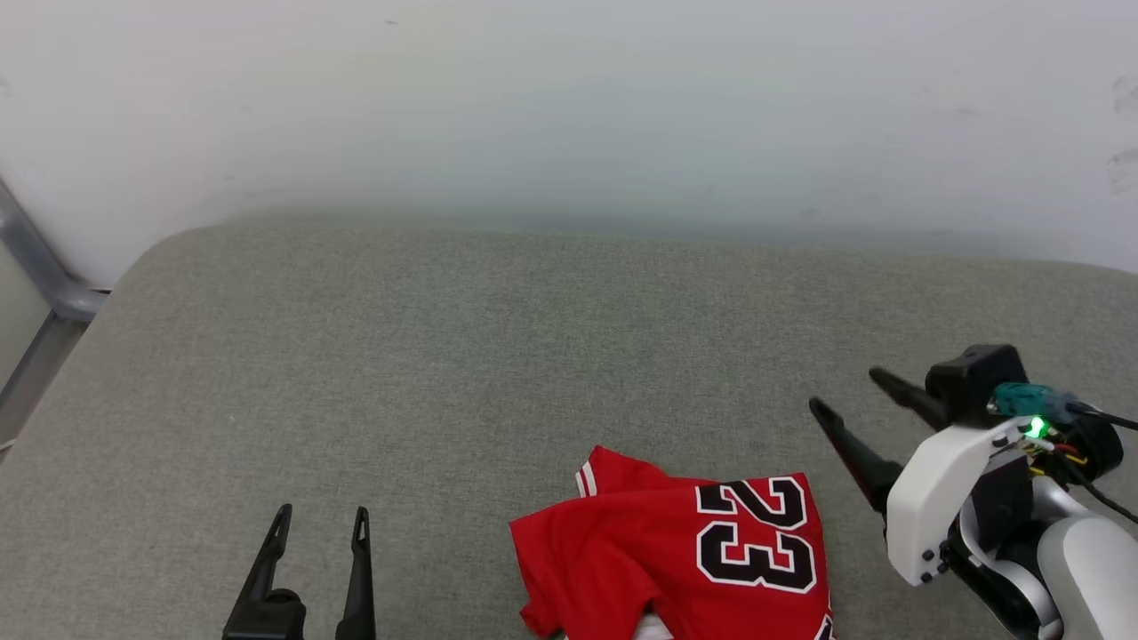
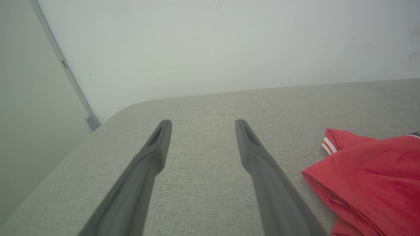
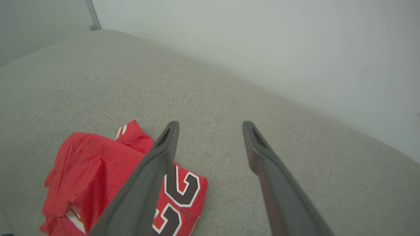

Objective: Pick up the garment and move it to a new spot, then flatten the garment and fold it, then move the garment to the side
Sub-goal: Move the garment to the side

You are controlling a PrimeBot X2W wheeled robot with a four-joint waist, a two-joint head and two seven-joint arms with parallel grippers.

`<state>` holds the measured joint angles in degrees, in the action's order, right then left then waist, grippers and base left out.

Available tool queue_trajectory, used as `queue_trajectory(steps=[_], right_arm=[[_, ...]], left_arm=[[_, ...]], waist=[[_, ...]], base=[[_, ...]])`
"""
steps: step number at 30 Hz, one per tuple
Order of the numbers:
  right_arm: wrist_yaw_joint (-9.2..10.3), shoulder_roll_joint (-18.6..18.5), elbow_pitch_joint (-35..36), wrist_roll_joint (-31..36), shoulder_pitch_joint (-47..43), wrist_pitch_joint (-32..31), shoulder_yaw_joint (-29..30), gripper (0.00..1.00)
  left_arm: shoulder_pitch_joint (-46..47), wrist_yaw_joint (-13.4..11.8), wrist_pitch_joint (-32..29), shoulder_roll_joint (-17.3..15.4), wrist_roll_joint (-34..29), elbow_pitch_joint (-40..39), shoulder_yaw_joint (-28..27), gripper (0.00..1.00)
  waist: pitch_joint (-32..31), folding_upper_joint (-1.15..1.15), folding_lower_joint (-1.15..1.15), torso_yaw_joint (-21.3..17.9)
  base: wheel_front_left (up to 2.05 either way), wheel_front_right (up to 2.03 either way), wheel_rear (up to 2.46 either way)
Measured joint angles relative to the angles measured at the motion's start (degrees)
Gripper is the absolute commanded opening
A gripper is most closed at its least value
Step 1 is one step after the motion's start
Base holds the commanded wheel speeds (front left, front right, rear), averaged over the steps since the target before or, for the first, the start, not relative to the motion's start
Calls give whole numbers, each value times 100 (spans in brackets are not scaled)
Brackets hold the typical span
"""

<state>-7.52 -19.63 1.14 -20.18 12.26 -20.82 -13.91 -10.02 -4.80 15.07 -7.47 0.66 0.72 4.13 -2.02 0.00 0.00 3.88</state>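
Note:
The garment (image 1: 676,556) is a bright red jersey with a black-and-white "23", lying crumpled on the grey fabric surface (image 1: 533,356) near the front edge. A striped sleeve hem sticks up at its far side. My left gripper (image 1: 320,523) stands open at the lower left, well left of the garment (image 2: 370,177), nothing between its fingers. My right gripper (image 1: 845,391) is open just right of the garment (image 3: 95,177), raised above the surface and pointing up-left, and holds nothing.
A pale wall (image 1: 569,107) runs along the back of the grey surface. A grey metal post (image 1: 40,258) stands at the far left corner. The surface's rounded left edge (image 2: 65,157) drops off beside my left gripper.

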Motion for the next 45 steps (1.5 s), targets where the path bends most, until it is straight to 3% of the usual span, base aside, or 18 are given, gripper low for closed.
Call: queue_trajectory(steps=[7,12,24,32,33,34,45], right_arm=[[0,-614,-234,-753,35,-1324,-639,100],[0,-740,-506,-1220,-97,-1789,-778,100],[1,-666,-1508,-1266,-167,-1793,-1257,100],[0,-672,-1954,-1362,4,-1472,-1580,100],[0,-681,-1987,-1378,29,-1417,-1604,26],[-7,-666,-2081,-1473,64,-1212,-1638,0],[-4,-766,-2027,-1471,268,-591,-1507,0]], left_arm=[[71,2,0,32,2,20,53,100],[108,25,0,46,2,20,100,100],[412,77,0,98,10,13,171,100],[572,85,0,110,10,99,186,100],[574,85,0,111,10,105,185,100],[573,82,0,111,10,120,159,100],[456,66,0,102,36,90,77,100]], waist=[[84,0,0,92],[180,0,0,179],[707,0,0,444],[855,0,-1,569],[852,0,-1,570],[824,0,-1,552],[737,0,-1,221]], base=[[0,0,0],[0,0,0],[0,0,0],[0,0,0],[0,0,0],[0,0,0],[0,0,0]])
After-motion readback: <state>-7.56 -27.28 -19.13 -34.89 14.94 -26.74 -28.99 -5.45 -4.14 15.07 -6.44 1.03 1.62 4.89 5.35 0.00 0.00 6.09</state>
